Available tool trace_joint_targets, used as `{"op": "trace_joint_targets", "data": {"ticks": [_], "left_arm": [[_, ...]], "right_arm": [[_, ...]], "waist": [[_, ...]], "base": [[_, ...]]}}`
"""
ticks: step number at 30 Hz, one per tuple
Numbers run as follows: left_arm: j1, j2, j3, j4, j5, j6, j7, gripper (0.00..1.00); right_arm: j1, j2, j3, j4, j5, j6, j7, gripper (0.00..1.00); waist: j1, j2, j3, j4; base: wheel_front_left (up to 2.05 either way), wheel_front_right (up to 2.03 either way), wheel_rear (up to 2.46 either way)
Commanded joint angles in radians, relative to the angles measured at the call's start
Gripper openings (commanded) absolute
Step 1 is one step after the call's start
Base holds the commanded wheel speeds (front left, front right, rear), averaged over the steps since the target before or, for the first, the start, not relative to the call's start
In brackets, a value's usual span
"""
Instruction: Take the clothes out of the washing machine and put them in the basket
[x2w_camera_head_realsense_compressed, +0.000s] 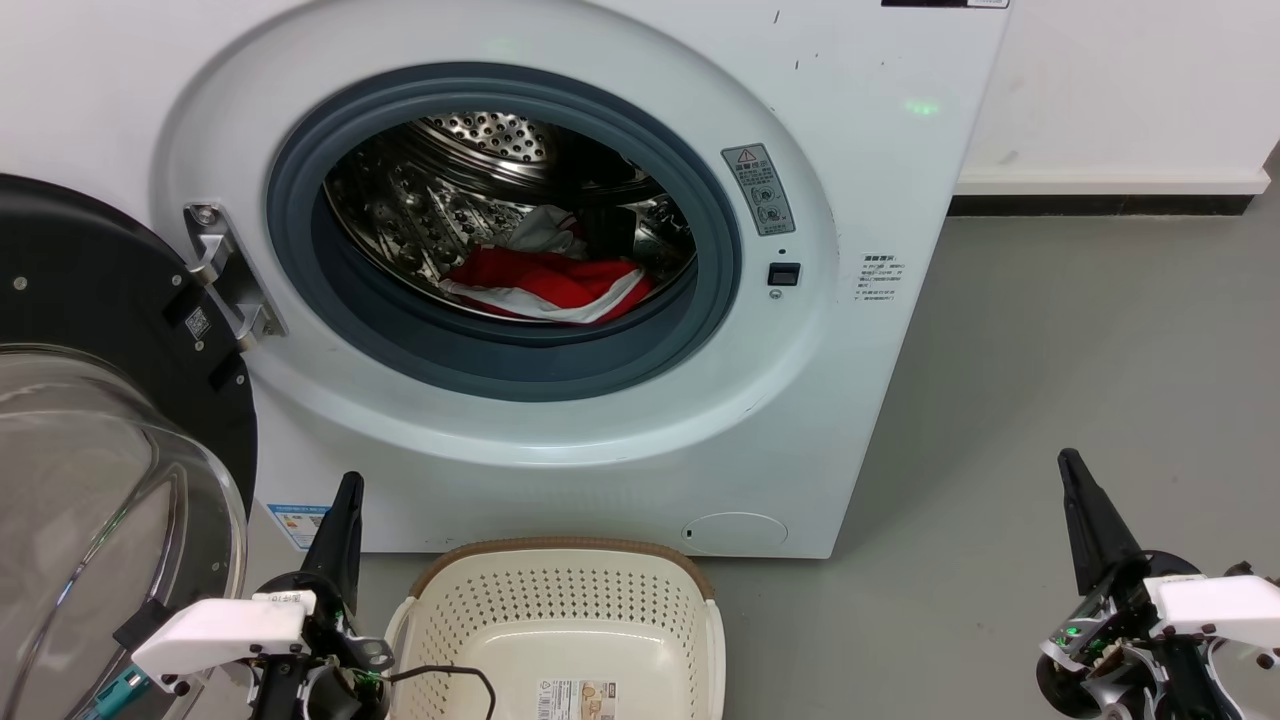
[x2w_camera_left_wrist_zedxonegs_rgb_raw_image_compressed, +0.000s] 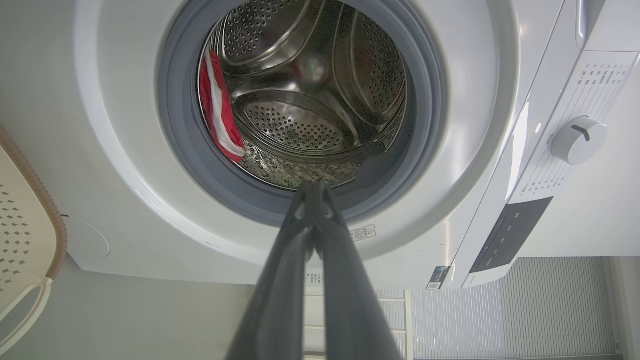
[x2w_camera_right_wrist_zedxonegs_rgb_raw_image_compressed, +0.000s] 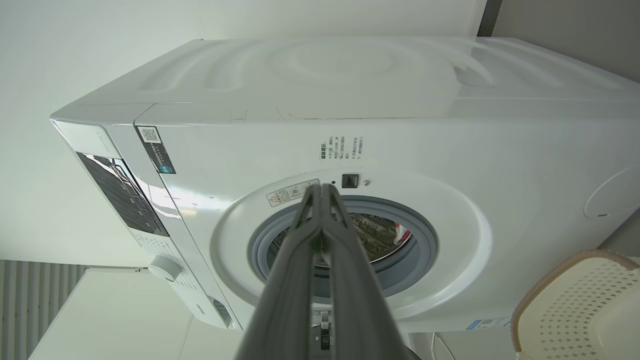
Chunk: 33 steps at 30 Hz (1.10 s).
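While parked below the porthole of the washing machine, holds left gripper and right gripper pinched shut and empty, the left nearer the clothes lying crosswise up inside the drum.

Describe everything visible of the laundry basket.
The basket is cream plastic, rounded rectangular, with rows of small holes in its walls and a brown band along the rim. A label sticker shows inside it. It stands upright on the grey floor just before the washing machine, below the porthole; its visible part holds no clothing. A thin black cable crosses its near left corner; contact is unclear.
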Motion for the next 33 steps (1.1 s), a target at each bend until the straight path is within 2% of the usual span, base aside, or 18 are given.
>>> {"op": "trace_joint_targets", "data": {"ticks": [1, 19, 20, 33], "left_arm": [[-0.006, -0.001, 0.002, -0.001, -0.001, -0.005, 0.002, 0.00], [-0.006, -0.001, 0.002, -0.001, -0.001, -0.005, 0.002, 0.00], [0.000, 0.000, 0.000, 0.000, 0.000, 0.000, 0.000, 1.00], [-0.020, 0.000, -0.047, -0.014, 0.040, 0.000, -0.058, 1.00]], "right_arm": [[-0.014, 0.004, 0.000, 0.001, -0.006, 0.000, 0.000, 0.00], [-0.014, 0.004, 0.000, 0.001, -0.006, 0.000, 0.000, 0.00], [0.000, 0.000, 0.000, 0.000, 0.000, 0.000, 0.000, 1.00], [0.029, 0.000, 0.017, -0.051, -0.036, 0.000, -0.057, 1.00]], "waist": [[0.0000, 0.0000, 0.000, 0.000], [0.0000, 0.0000, 0.000, 0.000], [0.0000, 0.0000, 0.000, 0.000], [0.0000, 0.0000, 0.003, 0.000]], "base": [[0.00, 0.00, 0.00], [0.00, 0.00, 0.00], [0.00, 0.00, 0.00], [0.00, 0.00, 0.00]]}}
